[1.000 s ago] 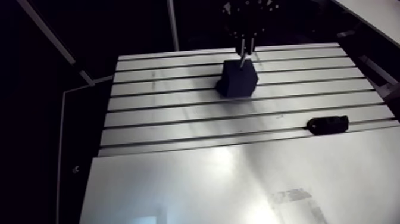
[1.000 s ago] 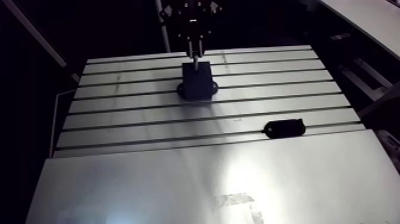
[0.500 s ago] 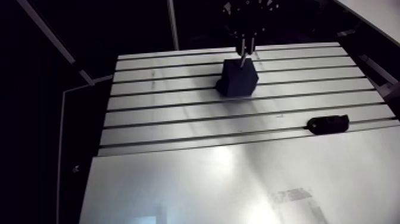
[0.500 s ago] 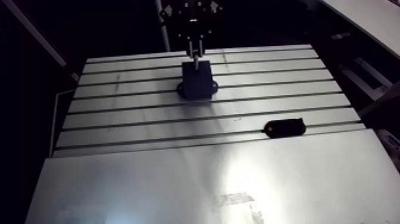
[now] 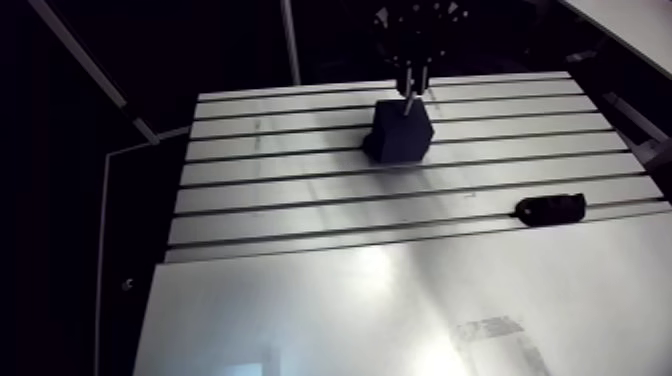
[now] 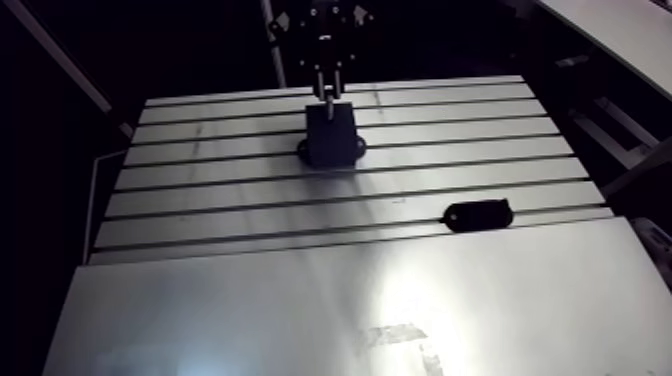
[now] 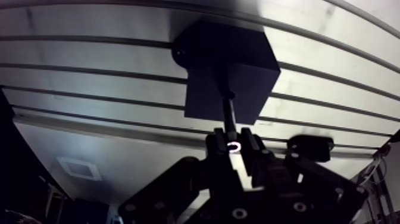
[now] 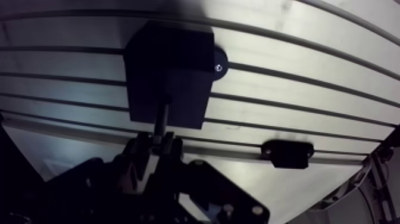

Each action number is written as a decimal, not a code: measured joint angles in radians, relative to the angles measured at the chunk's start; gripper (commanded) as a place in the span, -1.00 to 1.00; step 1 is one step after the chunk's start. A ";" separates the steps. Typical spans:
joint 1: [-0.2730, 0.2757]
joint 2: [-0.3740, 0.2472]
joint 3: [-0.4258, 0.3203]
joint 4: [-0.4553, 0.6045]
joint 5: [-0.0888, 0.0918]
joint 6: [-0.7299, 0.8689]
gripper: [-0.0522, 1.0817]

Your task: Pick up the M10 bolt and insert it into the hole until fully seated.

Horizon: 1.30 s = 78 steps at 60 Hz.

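A dark block with a hole in its top face stands on the slotted table near the far edge. My gripper hangs directly above it, shut on the M10 bolt. The bolt points down, its tip touching the block's top face at the hole. In the arm view the gripper shows small over the block, with the bolt shaft reaching the block.
A small dark flat holder lies on the table toward the right front of the slotted part, also in the wrist view. A smooth metal plate covers the near part of the table.
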 measured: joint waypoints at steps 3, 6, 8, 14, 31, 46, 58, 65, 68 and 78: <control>0.000 0.000 0.001 0.000 0.000 0.000 0.98; 0.000 0.000 0.002 0.000 0.000 0.000 0.98; 0.000 0.000 0.003 0.000 0.000 0.000 0.98; 0.000 0.001 0.005 -0.001 0.000 0.000 0.98; 0.000 0.001 0.008 -0.001 -0.003 -0.001 0.98; -0.001 0.002 0.005 -0.002 -0.017 0.000 0.98; -0.001 0.002 0.003 -0.002 -0.021 0.000 0.98; -0.001 0.002 0.002 -0.003 -0.022 0.001 0.98; -0.001 0.002 0.001 -0.002 -0.022 0.001 0.98; -0.001 0.001 0.001 -0.002 -0.022 0.001 0.98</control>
